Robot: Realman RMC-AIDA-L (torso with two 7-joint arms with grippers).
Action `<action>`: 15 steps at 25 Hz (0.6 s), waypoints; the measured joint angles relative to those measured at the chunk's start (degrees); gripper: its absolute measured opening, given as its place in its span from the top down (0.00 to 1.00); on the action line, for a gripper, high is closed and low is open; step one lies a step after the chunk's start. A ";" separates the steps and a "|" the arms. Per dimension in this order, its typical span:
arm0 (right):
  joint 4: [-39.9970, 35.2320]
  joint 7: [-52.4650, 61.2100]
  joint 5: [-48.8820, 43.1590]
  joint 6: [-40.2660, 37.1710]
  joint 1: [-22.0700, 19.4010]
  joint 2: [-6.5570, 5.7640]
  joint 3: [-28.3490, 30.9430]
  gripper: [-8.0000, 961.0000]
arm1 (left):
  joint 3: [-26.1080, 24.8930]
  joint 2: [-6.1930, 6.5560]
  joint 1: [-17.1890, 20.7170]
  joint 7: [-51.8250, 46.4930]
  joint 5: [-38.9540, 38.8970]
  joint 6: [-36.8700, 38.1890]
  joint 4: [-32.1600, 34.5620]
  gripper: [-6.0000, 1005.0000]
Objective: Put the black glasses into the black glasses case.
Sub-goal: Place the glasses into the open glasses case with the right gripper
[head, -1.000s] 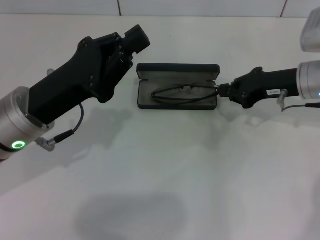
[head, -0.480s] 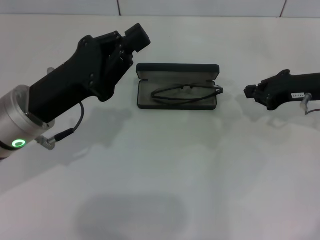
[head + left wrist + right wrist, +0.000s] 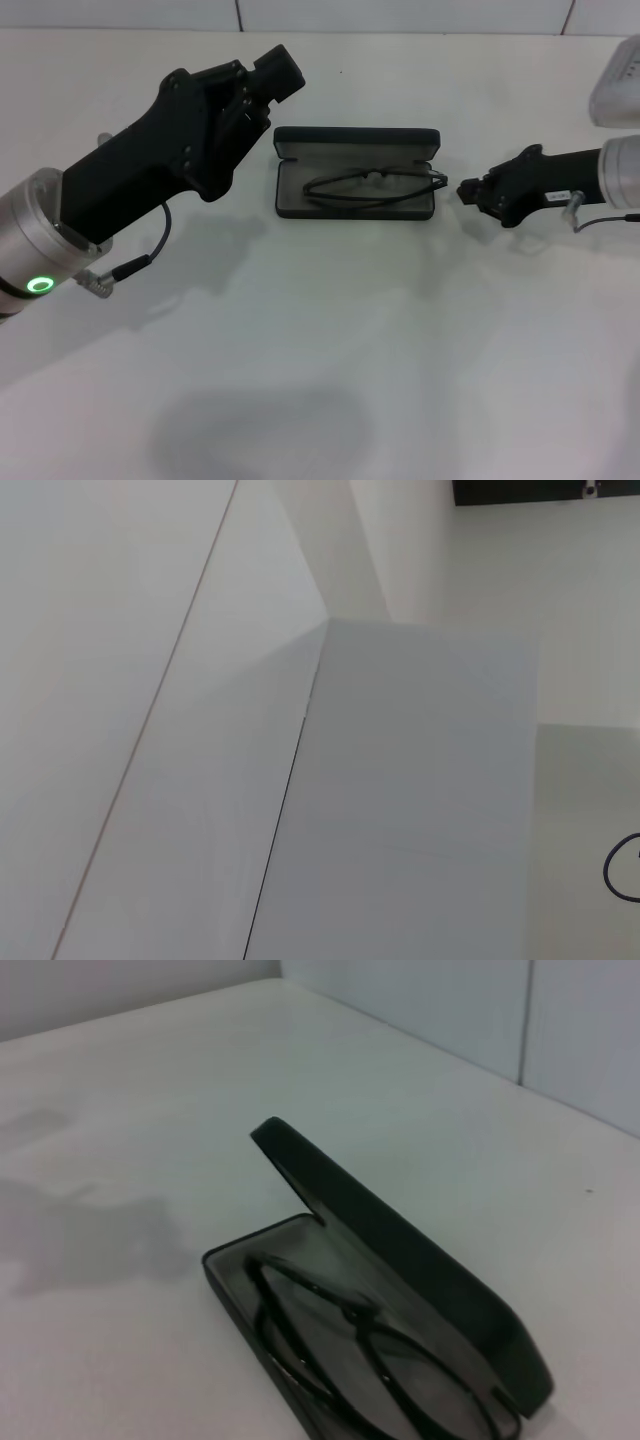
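Black glasses (image 3: 372, 186) folded inside open black glasses case (image 3: 355, 142); pincer state unclear.

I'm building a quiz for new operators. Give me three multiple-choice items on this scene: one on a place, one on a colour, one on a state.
1. Where are the glasses?
A. on the table beside the case
B. inside the case
C. in the right claw

2. What colour is the lining of the case?
A. grey
B. red
C. white

3. How is the case's lid?
A. shut
B. taken off
C. open, standing up at the far side

Answers:
1 B: the head view shows the frame lying in the tray, with the right claw apart from it.
2 A: grey shows around the frame.
3 C: the right wrist view shows the lid raised on its hinge.
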 joint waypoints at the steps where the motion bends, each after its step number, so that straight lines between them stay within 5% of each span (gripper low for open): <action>1: 0.08 -0.08 0.03 0.01 0.14 0.07 -0.26 0.90 | 0.00 -0.02 0.02 0.00 0.00 0.00 0.00 0.94; 15: -0.08 -1.35 0.45 1.09 0.80 0.25 -1.11 0.89 | 0.00 -0.05 -0.20 0.00 0.00 0.00 0.00 0.94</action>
